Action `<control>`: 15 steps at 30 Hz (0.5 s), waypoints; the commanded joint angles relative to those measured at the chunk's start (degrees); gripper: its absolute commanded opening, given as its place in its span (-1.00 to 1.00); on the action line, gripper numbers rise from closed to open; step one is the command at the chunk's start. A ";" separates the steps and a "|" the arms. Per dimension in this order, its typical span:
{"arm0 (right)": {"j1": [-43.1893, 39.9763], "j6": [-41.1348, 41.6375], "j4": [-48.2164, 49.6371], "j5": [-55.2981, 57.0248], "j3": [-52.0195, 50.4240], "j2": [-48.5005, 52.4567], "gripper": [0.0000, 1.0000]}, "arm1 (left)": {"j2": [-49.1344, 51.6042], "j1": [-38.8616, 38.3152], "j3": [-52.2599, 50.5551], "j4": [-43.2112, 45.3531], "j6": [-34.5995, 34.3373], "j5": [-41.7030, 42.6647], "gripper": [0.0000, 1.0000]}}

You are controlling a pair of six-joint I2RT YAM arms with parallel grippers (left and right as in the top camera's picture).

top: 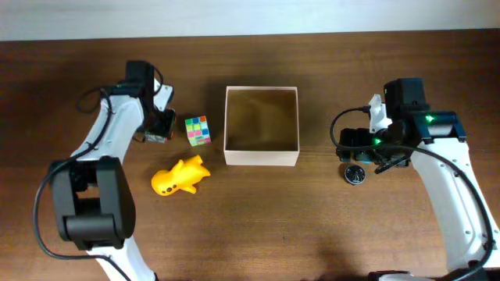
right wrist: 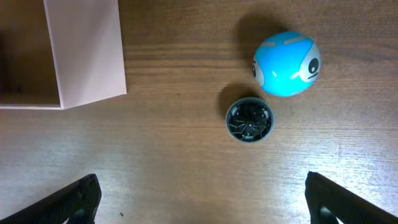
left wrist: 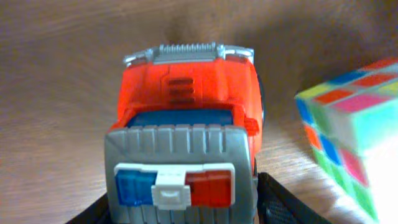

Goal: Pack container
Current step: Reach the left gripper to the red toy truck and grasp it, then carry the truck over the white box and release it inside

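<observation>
The container (top: pixel 262 158), a square shallow box with white walls and a tan inside, stands at the table's middle; one corner shows in the right wrist view (right wrist: pixel 87 56). My left gripper (top: pixel 158 125) (left wrist: pixel 180 208) is shut on a red and grey toy truck (left wrist: pixel 186 93), left of the container, with a finger against each side of it. My right gripper (top: pixel 351 144) (right wrist: pixel 202 199) is open wide and empty, right of the container. A blue ball (right wrist: pixel 286 64) and a small black disc (right wrist: pixel 249 119) (top: pixel 355 173) lie ahead of it.
A multicoloured cube (top: pixel 198 130) (left wrist: pixel 354 137) sits just right of the truck, between it and the container. A yellow duck toy (top: pixel 180 176) lies in front of the cube. The blue ball is hidden under the right arm in the overhead view.
</observation>
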 commanded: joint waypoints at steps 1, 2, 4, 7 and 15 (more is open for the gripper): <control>-0.22 0.35 -0.24 -0.50 1.05 -0.17 0.98 | -5.75 -1.42 7.34 -4.28 -0.15 2.67 -0.03; -0.22 0.35 -0.33 -0.50 1.05 -0.17 0.97 | -6.36 -2.34 9.38 -6.60 -0.17 4.11 -0.05; -0.22 0.35 -0.52 -0.50 1.05 -0.17 0.97 | -7.45 -4.46 13.00 -10.14 -1.49 6.19 -0.11; -0.22 0.26 -0.87 -0.46 1.05 -0.17 0.97 | -9.07 -8.87 18.25 -13.05 -6.78 10.49 -0.24; -0.22 0.15 -1.01 -0.31 1.05 -0.17 0.97 | -8.46 -23.26 21.53 -7.89 -25.46 3.82 -0.28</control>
